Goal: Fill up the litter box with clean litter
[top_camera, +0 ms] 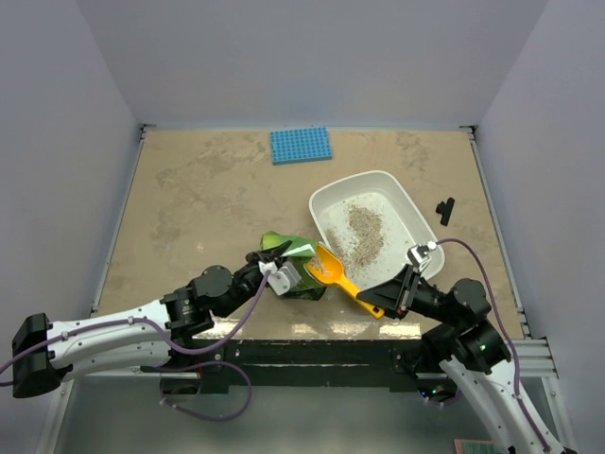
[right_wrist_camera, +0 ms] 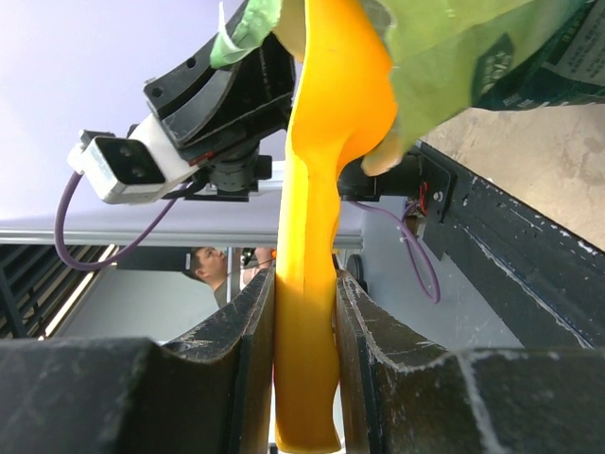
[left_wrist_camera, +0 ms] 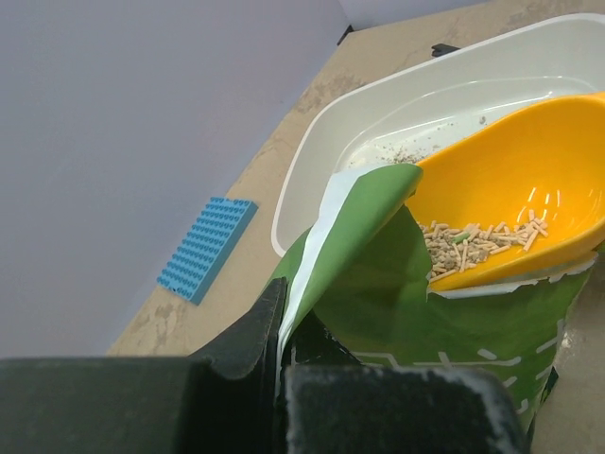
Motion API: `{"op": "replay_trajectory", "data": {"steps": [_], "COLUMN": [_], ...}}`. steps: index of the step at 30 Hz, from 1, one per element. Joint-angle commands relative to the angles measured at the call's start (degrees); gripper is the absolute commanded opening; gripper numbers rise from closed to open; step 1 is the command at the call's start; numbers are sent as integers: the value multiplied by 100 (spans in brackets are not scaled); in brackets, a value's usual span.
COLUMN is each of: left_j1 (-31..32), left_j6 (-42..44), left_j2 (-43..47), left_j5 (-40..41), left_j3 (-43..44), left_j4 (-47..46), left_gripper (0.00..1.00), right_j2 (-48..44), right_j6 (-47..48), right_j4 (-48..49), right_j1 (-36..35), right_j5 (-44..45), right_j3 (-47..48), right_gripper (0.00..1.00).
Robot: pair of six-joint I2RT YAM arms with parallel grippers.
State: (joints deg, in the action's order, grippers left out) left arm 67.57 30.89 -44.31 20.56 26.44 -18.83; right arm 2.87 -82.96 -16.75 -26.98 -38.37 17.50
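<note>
The white litter box (top_camera: 411,203) sits right of centre and holds a loose heap of clean litter (top_camera: 361,230). My left gripper (top_camera: 274,268) is shut on the edge of the green foil bag (top_camera: 301,271), which also shows in the left wrist view (left_wrist_camera: 378,284). My right gripper (top_camera: 402,295) is shut on the handle of the orange scoop (top_camera: 342,276). The scoop's bowl (left_wrist_camera: 520,203) rests at the bag's mouth with some pellets (left_wrist_camera: 482,238) in it. The litter box rim (left_wrist_camera: 312,156) lies just behind. In the right wrist view the scoop handle (right_wrist_camera: 307,312) stands between my fingers.
A blue studded mat (top_camera: 301,145) lies at the back centre. A small black object (top_camera: 444,209) lies right of the litter box. Grey walls close in the table on the left, back and right.
</note>
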Motion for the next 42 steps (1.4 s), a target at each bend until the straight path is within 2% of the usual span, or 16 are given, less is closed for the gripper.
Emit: {"op": "replay_trajectory", "data": {"steps": [1, 10, 14, 20, 30, 37, 42], "left_j1": [-25, 19, 28, 28, 28, 28, 28], "left_j6": [-286, -462, -479, -444, -435, -602, -655], "left_j2": [-156, -279, -315, -341, -763, -974, -939], "left_j5": [-236, -395, -386, -97, 827, 915, 827], "left_j3": [178, 187, 195, 213, 415, 564, 582], "left_j4": [-59, -130, -138, -147, -16, 239, 248], "left_gripper": [0, 0, 0, 0, 0, 0, 0], "right_j2": [-32, -383, -402, -402, -375, -296, -305], "right_j6": [51, 253, 508, 641, 404, 236, 96], "right_j4": [59, -1329, -2233, -2946, -3290, -3264, -3466], "right_j1": [-9, -17, -9, 0, -9, -9, -18], "right_j5": [-4, 347, 549, 962, 1578, 2210, 2982], "right_j3": [508, 957, 1238, 1713, 2336, 2785, 2988], "right_gripper": [0, 0, 0, 0, 0, 0, 0]}}
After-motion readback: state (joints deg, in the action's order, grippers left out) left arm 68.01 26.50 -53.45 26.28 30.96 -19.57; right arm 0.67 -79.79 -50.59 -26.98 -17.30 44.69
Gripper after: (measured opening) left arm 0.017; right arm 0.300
